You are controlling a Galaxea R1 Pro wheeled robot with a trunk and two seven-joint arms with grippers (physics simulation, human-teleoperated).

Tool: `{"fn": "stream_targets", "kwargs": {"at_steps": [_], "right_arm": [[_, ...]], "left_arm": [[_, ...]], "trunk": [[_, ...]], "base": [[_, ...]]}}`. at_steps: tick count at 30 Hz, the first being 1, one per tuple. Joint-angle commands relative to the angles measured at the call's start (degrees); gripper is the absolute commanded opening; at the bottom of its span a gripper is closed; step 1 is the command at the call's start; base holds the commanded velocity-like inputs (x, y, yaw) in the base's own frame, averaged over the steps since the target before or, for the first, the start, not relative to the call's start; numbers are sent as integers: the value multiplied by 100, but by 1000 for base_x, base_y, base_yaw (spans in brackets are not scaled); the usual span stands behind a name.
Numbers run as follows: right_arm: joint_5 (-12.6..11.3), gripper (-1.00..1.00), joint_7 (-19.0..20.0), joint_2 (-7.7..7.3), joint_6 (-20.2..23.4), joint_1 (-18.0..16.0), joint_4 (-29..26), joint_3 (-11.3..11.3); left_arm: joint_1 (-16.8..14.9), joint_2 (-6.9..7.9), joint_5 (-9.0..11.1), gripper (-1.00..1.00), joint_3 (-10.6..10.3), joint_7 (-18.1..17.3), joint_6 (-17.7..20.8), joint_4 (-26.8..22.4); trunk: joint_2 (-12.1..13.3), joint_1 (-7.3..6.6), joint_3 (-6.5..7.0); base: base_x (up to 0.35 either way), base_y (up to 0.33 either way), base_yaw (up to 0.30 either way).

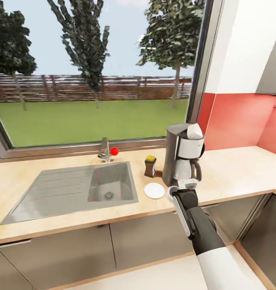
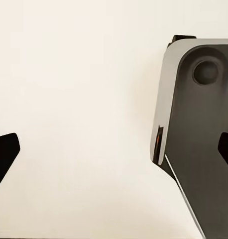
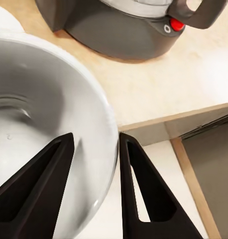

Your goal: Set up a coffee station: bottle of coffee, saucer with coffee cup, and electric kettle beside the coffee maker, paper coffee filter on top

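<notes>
Right gripper [image 3: 94,184]: jaws drawn narrow across the wall of the coffee cup [image 3: 49,124], one finger inside the bowl, one outside the rim; cup carried mouth-up at the counter's front edge, directly before the coffee maker [image 1: 183,155].

Coffee cup, head view [image 1: 170,194]: a white rim showing just past the gripper's tip, held over the countertop [image 1: 234,169].

Saucer [image 1: 154,190]: white, flat on the counter, just beside the cup on the sink side, and just in front of the bottle of coffee [image 1: 150,166]. Judged the cup's destination: a short sideways carry toward the sink [image 1: 73,189], then a lowering. The right arm was the nearer; it already had the cup.

Coffee maker: upright by the window frame, a white paper coffee filter [image 1: 194,131] sitting on its top.

Left gripper [image 2: 114,149]: dark fingertips far apart at the frame's edges, nothing between them; it faced a pale surface and part of the robot's own body.

Electric kettle: not identified.
</notes>
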Motion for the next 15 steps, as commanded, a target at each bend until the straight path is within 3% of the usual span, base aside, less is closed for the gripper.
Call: {"fn": "stream_targets", "kwargs": {"at_steps": [1,6,15], "right_arm": [[32,-100,10,2,37,-6,-2,5],[25,-100,10,2,37,-7,3,5],[23,-100,27,-6,37,-8,92,10]], "left_arm": [[3,1,55,100,3,-3,-9,-3],[23,5,49,100,35,-3,-9,56],[93,10,46,100,-2,6,74,288]], "trunk": [[-12,6,-12],[-12,6,-12],[-12,6,-12]], "base": [[221,285,-205],[218,282,-111],[174,250,-8]]}}
